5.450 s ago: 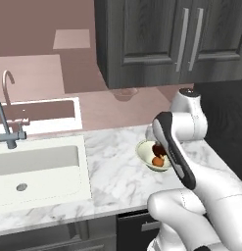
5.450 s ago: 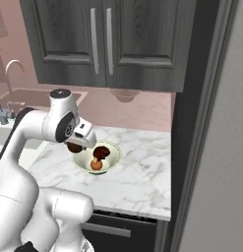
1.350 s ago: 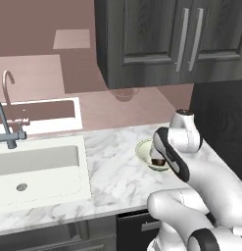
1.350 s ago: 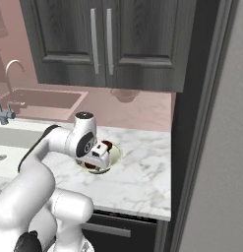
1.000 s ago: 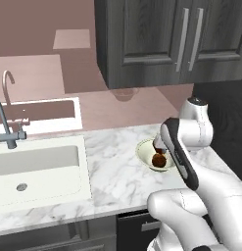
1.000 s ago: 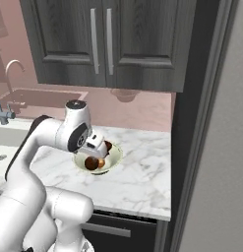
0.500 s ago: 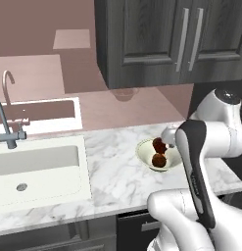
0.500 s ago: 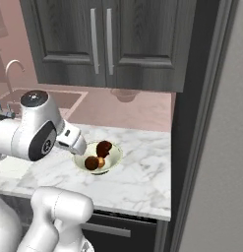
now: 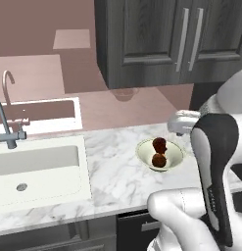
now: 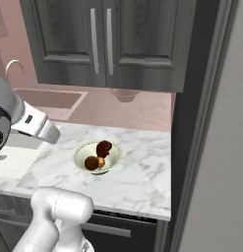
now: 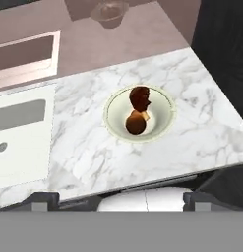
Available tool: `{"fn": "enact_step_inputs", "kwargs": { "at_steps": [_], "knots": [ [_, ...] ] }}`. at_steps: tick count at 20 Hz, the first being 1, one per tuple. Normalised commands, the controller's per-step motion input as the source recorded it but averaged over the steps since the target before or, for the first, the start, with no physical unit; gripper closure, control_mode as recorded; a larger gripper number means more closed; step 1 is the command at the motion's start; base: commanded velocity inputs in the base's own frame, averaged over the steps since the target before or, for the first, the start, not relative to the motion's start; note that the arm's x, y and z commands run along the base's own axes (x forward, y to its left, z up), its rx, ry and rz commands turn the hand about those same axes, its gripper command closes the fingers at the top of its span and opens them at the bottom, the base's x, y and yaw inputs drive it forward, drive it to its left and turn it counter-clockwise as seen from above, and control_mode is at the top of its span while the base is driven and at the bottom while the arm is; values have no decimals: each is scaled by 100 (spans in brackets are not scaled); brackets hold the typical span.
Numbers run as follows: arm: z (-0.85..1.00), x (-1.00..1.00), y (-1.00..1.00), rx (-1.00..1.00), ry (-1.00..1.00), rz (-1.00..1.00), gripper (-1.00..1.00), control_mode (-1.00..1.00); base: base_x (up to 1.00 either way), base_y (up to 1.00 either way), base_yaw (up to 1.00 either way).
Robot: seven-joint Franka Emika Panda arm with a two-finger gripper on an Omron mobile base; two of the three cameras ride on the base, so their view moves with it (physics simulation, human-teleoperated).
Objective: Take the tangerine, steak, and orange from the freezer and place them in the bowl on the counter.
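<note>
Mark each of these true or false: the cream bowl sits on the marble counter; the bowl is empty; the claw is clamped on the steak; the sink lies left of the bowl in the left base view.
The bowl sits on the marble counter: true.
The bowl is empty: false, it holds a dark red steak and orange-brown fruit.
The claw is clamped on the steak: false, the claw is open, above the counter.
The sink lies left of the bowl: true.
</note>
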Motion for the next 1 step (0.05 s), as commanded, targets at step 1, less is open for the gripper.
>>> {"fn": "enact_step_inputs", "kwargs": {
  "at_steps": [1],
  "knots": [
    [100, -70, 0, -1, -13, -2, -100, -100, 0, 0, 0]
  ]
}}
